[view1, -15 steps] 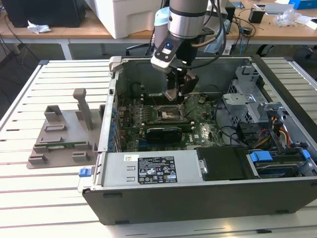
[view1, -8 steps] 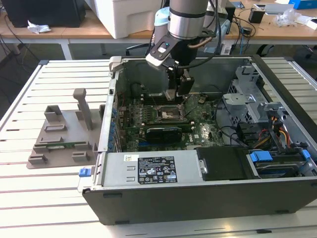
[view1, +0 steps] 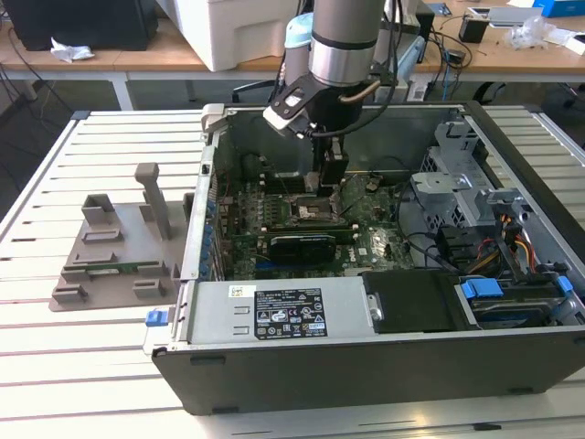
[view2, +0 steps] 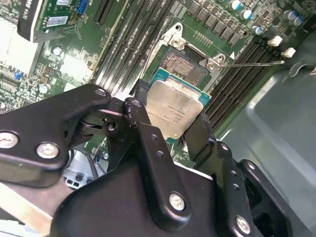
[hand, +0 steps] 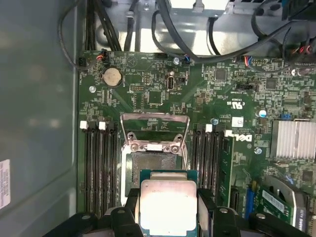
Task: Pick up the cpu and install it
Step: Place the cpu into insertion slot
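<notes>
cpu (view2: 175, 104) edges hidden behind end effector (view2: 172, 111), socket (view2: 185, 66) partly hidden behind cpu

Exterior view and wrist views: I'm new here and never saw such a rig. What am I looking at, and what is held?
The exterior view is from a camera off the machine: a robot arm reaches down into an open computer case lying on a slatted table, with a grey plastic fixture at that view's left. Both wrist views are from cameras riding on the arm, looking past its black gripper at the green motherboard. The gripper is shut on the cpu, a small square chip with a silver top, held close by the open socket, not yet seated in it.
</notes>
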Robot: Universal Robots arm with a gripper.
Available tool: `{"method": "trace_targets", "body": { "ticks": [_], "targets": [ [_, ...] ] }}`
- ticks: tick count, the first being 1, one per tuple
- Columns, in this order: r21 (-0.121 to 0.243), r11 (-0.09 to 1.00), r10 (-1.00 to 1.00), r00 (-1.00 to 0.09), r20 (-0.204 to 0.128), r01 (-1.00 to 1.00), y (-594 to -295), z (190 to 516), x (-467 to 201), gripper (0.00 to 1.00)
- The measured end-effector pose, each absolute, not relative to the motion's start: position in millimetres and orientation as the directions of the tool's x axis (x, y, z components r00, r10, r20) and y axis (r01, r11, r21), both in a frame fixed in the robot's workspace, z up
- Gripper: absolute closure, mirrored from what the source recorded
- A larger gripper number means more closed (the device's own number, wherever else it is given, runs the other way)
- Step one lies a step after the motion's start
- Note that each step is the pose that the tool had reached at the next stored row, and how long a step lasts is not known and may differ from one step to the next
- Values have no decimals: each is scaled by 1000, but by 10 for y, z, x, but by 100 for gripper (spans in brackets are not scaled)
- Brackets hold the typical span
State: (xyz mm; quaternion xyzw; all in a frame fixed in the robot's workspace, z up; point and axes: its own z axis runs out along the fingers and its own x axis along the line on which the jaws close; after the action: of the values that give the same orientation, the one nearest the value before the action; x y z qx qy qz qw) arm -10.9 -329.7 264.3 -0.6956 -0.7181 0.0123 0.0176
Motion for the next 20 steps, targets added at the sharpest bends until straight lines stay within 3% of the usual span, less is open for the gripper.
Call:
{"method": "trace_targets", "body": {
  "ticks": [20],
  "targets": [
    [-42,9,1000,-8,8,999,-3221,2155,-173,45]
  ]
}}
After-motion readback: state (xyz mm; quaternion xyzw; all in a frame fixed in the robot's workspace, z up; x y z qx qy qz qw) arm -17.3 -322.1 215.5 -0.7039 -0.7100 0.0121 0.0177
